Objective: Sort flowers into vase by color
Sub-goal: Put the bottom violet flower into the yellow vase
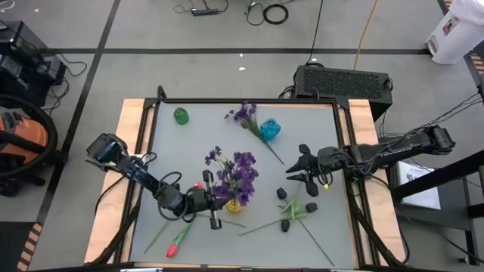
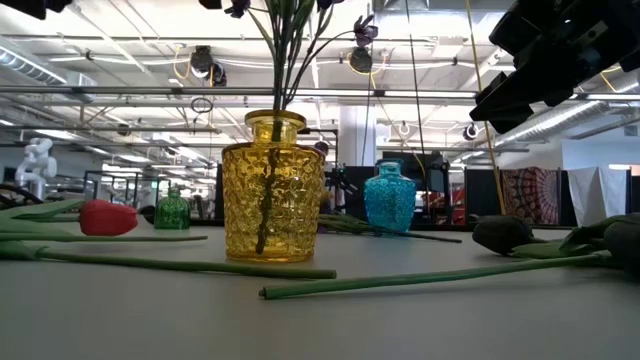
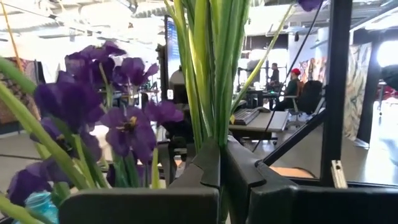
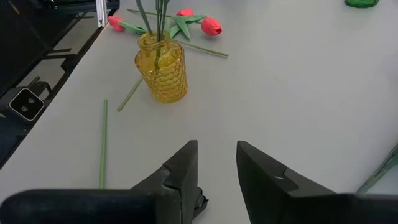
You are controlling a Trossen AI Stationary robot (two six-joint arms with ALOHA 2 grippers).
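Left wrist view: the left claw (image 3: 221,168) is pressed together on the green stems of the purple flowers (image 3: 102,106), a grip no other view shows.

Low view puts those stems down inside the yellow vase (image 2: 272,190), with a red tulip (image 2: 108,217) lying beside it on the surface (image 2: 320,320). Right wrist view shows the right claw (image 4: 216,163) slightly spread, holding nothing, bare surface between it and the vase. High view gives the far side: beyond the left claw stand a blue vase (image 1: 270,129) with another purple spray (image 1: 243,115) and a green vase (image 1: 181,115) near the far edge; black-headed blooms (image 1: 287,213) lie just below the right claw.
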